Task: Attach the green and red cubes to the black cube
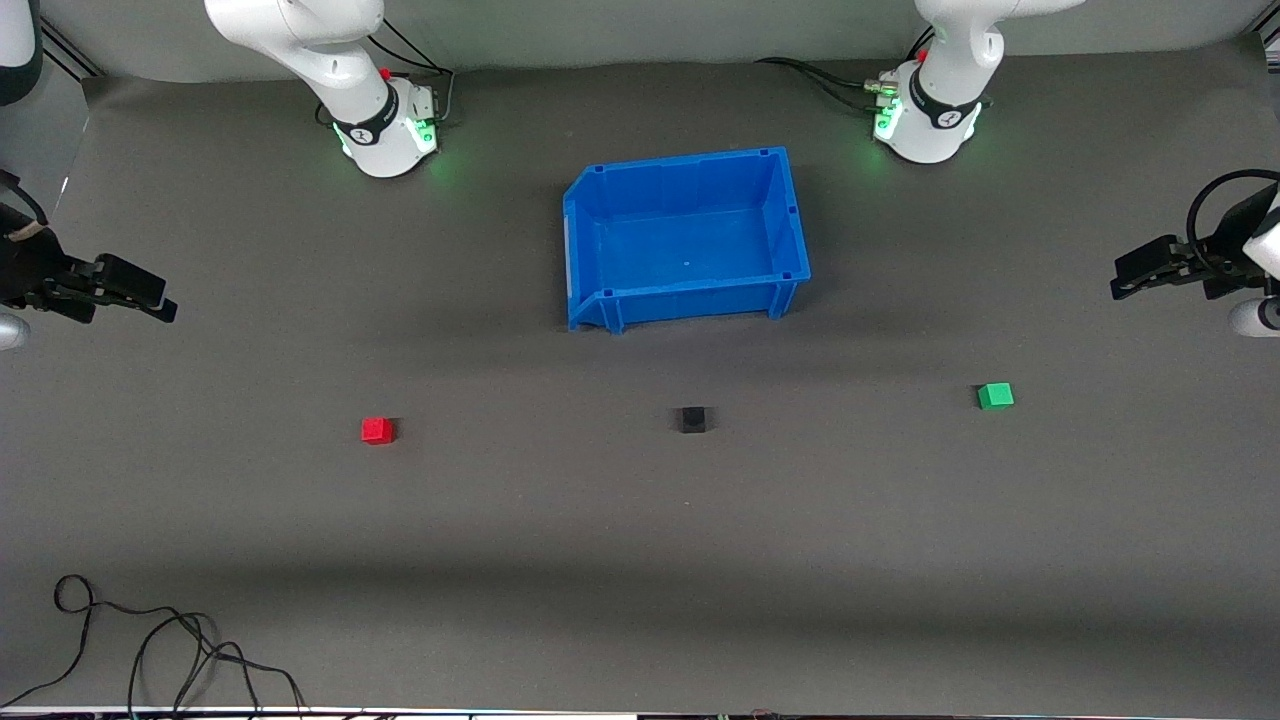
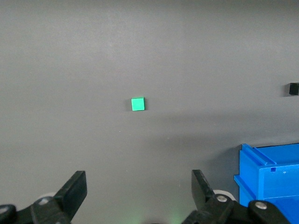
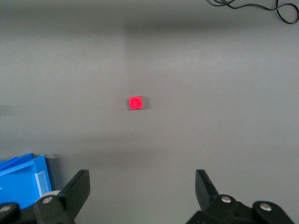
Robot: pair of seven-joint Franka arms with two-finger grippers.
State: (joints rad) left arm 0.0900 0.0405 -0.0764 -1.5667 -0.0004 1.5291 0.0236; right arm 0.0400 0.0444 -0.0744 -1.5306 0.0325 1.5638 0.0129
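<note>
While both arms wait high at their own ends of the worktop [image 1: 640, 560], the left tool [image 2: 138, 191] and right tool [image 3: 142, 189] spread wide and empty, no cube is yet joined: the green cube [image 1: 995, 396] and red cube [image 1: 377, 430] lie well apart from the black cube [image 1: 693, 419] between them, so the next move is probably a descent onto one coloured cube.

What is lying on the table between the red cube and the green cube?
Only the black cube lies between the red cube and the green cube, apart from both; the front view shows it.
</note>
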